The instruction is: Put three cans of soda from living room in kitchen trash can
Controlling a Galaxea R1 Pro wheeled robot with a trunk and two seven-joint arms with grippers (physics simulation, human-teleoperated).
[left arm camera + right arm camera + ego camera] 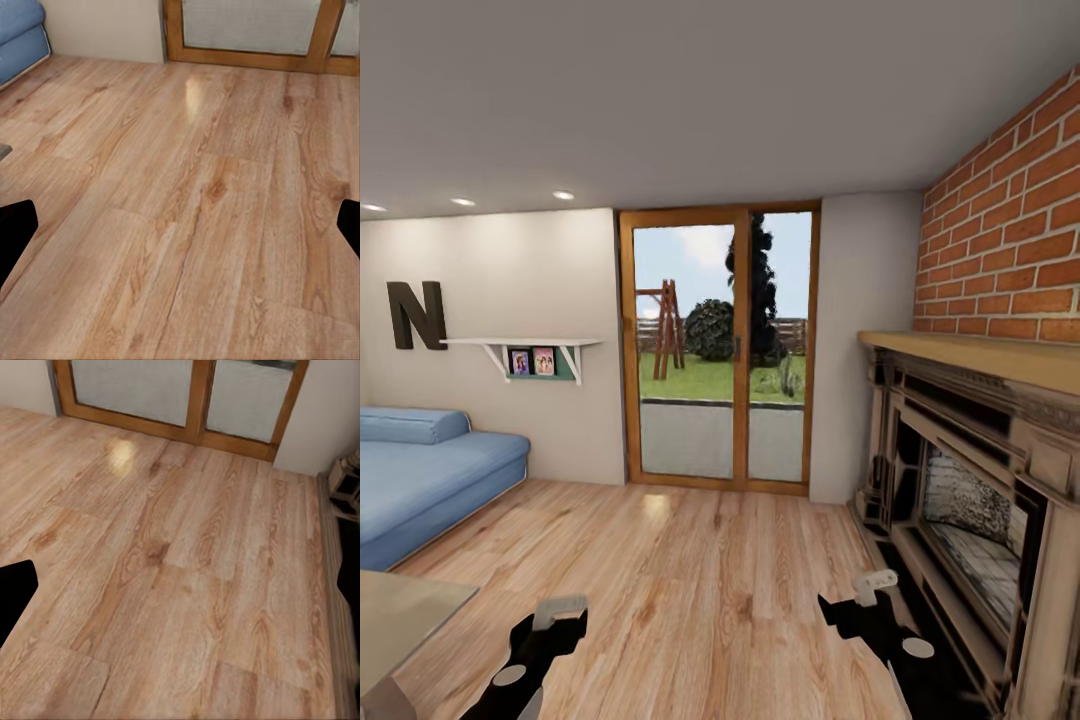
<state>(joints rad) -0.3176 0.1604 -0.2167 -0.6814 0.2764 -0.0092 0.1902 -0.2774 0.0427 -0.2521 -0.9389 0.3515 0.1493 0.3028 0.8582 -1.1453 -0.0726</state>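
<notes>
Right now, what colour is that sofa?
Light blue; the sofa shows best in the head view.

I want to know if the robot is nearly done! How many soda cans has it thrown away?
These pictures cannot settle that. The robot faces a glass door in a room with a blue sofa and a fireplace. Both the left gripper and the right gripper are open and hold nothing above the wooden floor.

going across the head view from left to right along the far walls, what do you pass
Letter N → wall shelf → glass doors → brick wall above the fireplace.
</notes>
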